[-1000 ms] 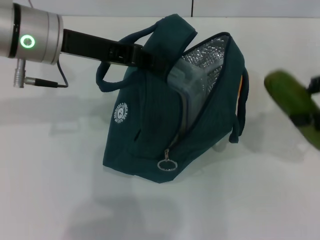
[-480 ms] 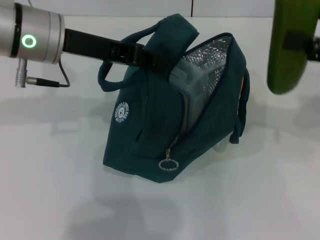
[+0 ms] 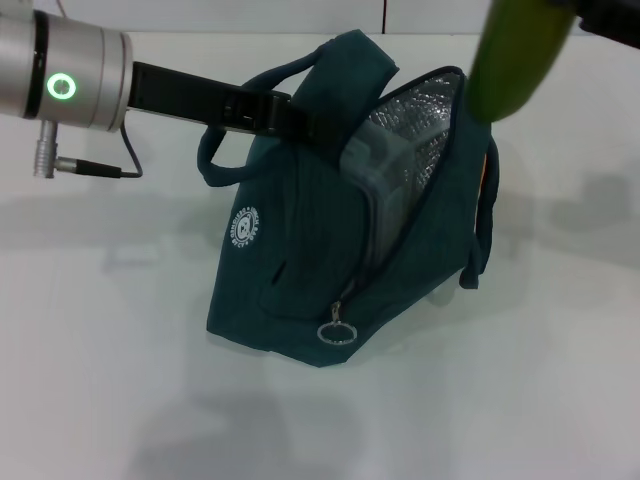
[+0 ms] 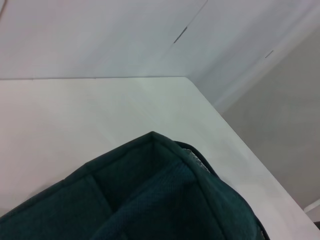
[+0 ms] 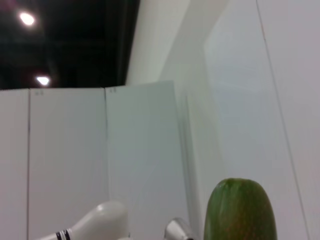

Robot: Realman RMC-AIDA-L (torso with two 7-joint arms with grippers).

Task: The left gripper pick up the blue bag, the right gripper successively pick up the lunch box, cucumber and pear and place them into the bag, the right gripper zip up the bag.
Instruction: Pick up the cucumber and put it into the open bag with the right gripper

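Above the open blue bag [image 3: 330,220], cucumber [image 3: 515,55] in the right pincer's [image 3: 590,12] grip.

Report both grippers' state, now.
Left gripper: shut on the blue bag's handle.
Right gripper: out of view; cucumber held above the bag opening.

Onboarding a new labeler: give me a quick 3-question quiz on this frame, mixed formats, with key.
1. True or false: the lunch box already sits inside the open blue bag.
2. Multiple choice: the cucumber is A) lying on the table, B) held in the air above the bag's opening, C) fully inside the bag.
3. Fill in: the left gripper holds the bag by its ____.

Key: 1 true; 2 B; 3 handle. The cucumber is carried by the right arm, whose gripper sits at the head view's top edge; the zipper pull hangs at the low end, bag unzipped.
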